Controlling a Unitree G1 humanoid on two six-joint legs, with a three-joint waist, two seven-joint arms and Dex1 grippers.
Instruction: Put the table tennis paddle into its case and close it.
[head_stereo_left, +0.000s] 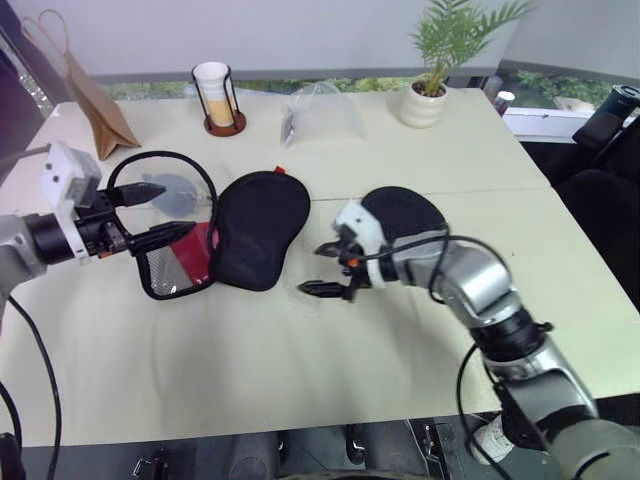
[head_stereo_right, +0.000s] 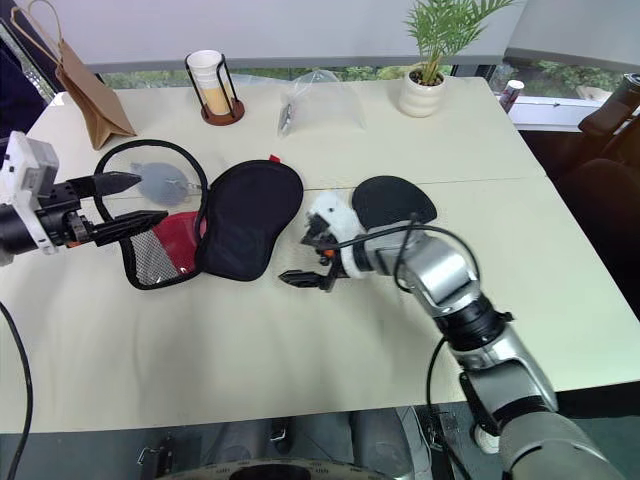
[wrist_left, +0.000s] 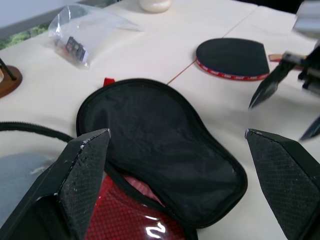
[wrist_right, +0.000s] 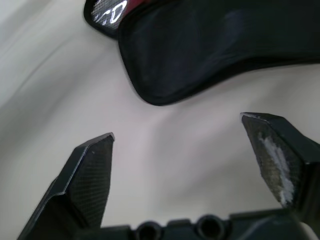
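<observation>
Pale cream bench (head_stereo_left: 250, 350) ran under everything you had in front of you, with a brown paper bag (head_stereo_left: 95, 100) at its far left corner. Your left gripper (head_stereo_left: 160, 212) hung at the left, released and wide, its two fingers spread just over the rim of the case (head_stereo_left: 255, 230). That case lay opened flat — the red logo panel and mesh half toward your left, the plain black half folded out to the right, with a flat grey-blue piece showing inside the open loop of its zip. Behind it stood a cup in a wire holder (head_stereo_left: 218, 97) and a clear plastic bag (head_stereo_left: 318, 115). Right of the case your right gripper (head_stereo_left: 333, 268) was also released, its fingers apart above bare bench, holding nothing. The table tennis paddle (head_stereo_left: 405, 212) lay flat just behind that gripper, black face up — apart from the case. A potted plant (head_stereo_left: 432, 80) stood at the far right.
</observation>
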